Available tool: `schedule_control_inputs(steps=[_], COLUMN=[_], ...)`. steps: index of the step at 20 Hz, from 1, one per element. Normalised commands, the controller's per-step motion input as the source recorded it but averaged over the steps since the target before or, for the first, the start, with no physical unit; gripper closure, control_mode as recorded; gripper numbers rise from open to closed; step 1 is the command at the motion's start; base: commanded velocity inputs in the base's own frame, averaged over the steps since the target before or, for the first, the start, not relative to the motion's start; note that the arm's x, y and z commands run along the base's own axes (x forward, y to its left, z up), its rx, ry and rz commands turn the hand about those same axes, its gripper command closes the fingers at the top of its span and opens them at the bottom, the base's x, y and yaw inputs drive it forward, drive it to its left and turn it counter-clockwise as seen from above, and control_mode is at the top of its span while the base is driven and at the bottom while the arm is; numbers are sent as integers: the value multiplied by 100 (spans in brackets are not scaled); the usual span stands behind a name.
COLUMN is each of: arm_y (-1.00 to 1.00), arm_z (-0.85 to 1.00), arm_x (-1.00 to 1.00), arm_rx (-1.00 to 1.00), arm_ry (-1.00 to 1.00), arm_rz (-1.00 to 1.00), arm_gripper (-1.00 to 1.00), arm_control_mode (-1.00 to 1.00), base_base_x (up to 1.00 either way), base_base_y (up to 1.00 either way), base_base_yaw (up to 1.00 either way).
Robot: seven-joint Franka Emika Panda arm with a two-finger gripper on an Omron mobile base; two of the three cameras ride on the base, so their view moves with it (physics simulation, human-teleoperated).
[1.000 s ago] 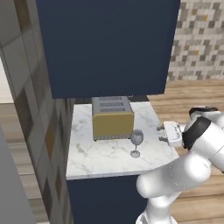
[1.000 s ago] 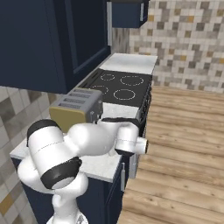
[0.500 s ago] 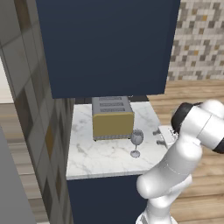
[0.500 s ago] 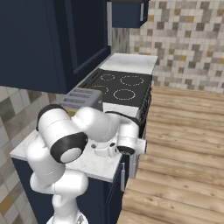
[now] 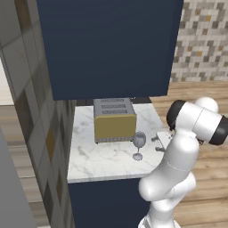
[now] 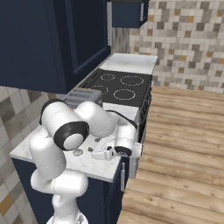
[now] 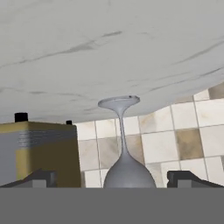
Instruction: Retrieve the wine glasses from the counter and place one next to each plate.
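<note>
Swung-in fingers (image 7: 111, 178) now point at upright smoky-grey wine glass (image 5: 139, 145).

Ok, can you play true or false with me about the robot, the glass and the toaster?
1. The wine glass stands upright on the counter. True.
2. The tool is squeezing the glass. False: its fingers stand open short of the bowl, apart from it.
3. The toaster is yellow with a grey top. True.
4. The glass stands on top of the toaster. False: it stands on the marble in front of the toaster.
5. A black stove sits beyond the counter. True.
</note>
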Motion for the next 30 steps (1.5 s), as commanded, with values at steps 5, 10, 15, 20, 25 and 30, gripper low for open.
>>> schedule_control_inputs(steps=[5,10,15,20,25,30], arm_y=[34,7,9,2,6,22], arm_z=[-7,0,0,-2,-6,-14], arm_x=[0,-1,-16,-2,0,-5], arm_rx=[0,0,0,0,0,0], arm_ry=[0,0,0,6,7,7], arm_rz=[0,0,0,0,0,0], arm_gripper=[-100,-100,-100,-100,-100,-100], arm_control_mode=[-100,-100,-100,-100,-100,-100], base_base_x=[0,0,0,0,0,0], base_base_y=[0,0,0,0,0,0], base_base_yaw=[0,0,0,0,0,0])
